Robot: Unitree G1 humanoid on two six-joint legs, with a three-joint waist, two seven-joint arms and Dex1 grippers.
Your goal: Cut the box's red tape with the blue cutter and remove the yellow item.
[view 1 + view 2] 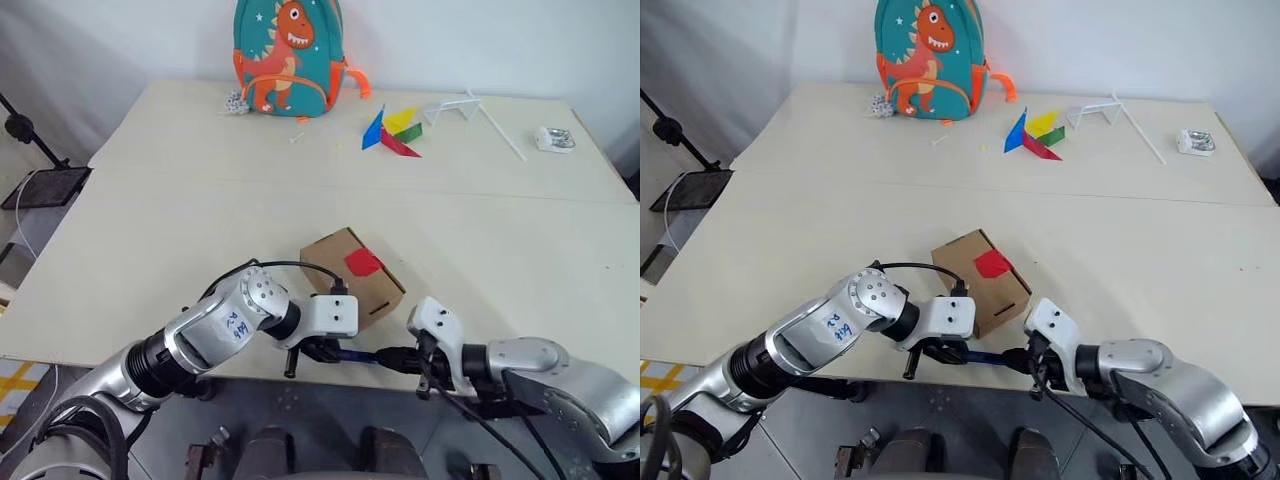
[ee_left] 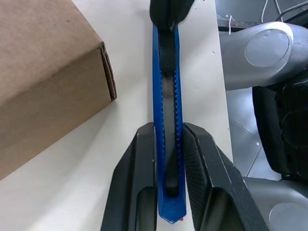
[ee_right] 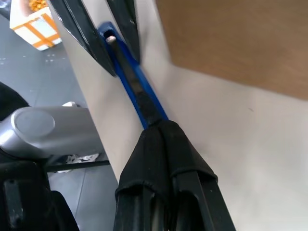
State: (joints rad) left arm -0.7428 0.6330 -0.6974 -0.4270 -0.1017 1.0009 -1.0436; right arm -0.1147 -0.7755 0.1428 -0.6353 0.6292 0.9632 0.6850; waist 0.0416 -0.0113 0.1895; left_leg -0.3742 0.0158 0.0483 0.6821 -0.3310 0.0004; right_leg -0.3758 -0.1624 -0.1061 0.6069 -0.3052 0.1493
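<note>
The left gripper has its fingers clamped on both sides of the blue cutter. The right gripper has its fingers pressed together on the cutter's opposite end. The box sits just beyond both sets of fingers on the table, the red tape on its top edge.

The box sat on the table near its front edge, about midway along it, with the tape on its top face. The cutter lay just in front of the box, along the front edge. A backpack stood at the back edge, left of centre. A pinwheel lay to its right, near the back edge.
</note>
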